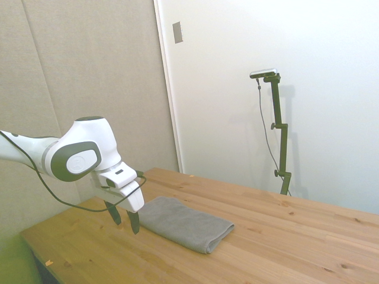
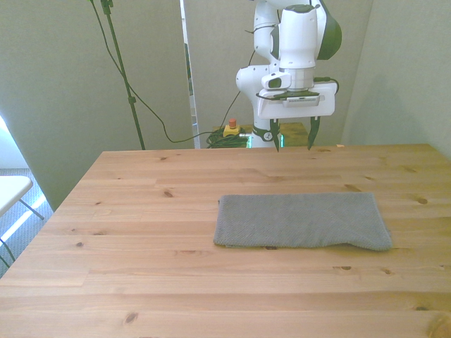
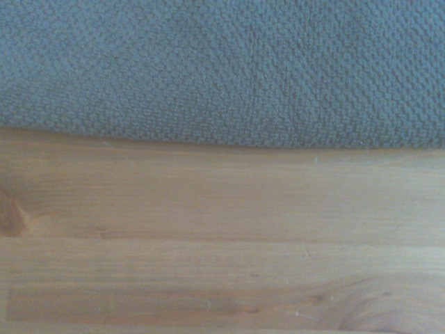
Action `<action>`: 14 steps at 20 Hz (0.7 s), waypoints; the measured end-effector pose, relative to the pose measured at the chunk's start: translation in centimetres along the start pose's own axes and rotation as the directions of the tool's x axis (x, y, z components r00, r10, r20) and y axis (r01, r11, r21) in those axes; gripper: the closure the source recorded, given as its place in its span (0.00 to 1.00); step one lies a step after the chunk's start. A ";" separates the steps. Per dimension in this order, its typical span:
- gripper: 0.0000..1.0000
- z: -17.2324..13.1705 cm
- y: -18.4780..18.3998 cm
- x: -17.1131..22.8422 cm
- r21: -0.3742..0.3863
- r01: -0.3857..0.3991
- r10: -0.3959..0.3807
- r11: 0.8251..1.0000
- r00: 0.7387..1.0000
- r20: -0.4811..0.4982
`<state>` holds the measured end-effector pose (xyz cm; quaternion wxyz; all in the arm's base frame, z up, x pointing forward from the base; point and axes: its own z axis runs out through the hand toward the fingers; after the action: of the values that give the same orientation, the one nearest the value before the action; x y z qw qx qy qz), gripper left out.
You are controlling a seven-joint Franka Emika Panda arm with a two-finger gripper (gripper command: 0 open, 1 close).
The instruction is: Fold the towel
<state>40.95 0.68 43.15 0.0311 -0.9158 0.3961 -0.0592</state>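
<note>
On the table [image 2: 127, 232] the towel [image 2: 301, 221] lies flat, folded in layers, toward the front view's right. Behind its far long edge hangs the gripper [image 2: 292, 141], fingers spread, holding nothing, above bare wood just beside the cloth.

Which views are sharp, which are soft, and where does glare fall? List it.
Side view: soft and washed out, pale wall; towel casts little shadow. Front view: sharpest, even light, daylight glare at its left edge; open gripper is crisp. Wrist view: slightly blurred, yet the towel's weave shows above bare table.
</note>
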 end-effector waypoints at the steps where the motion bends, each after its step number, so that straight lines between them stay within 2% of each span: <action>1: 0.00 0.0 0.0 0.0 -0.001 0.000 0.000 1.000 1.000 0.001; 4: 0.00 0.1 -0.5 0.0 -0.001 0.012 -0.012 1.000 1.000 0.000; 6: 0.00 -0.4 -2.5 0.0 -0.010 0.028 -0.029 1.000 0.999 -0.026; 14: 0.00 1.9 -16.7 -1.6 -0.166 0.006 -0.044 0.986 0.974 -0.222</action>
<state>52.20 13.32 42.84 -0.0901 -0.9076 0.3890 -0.1300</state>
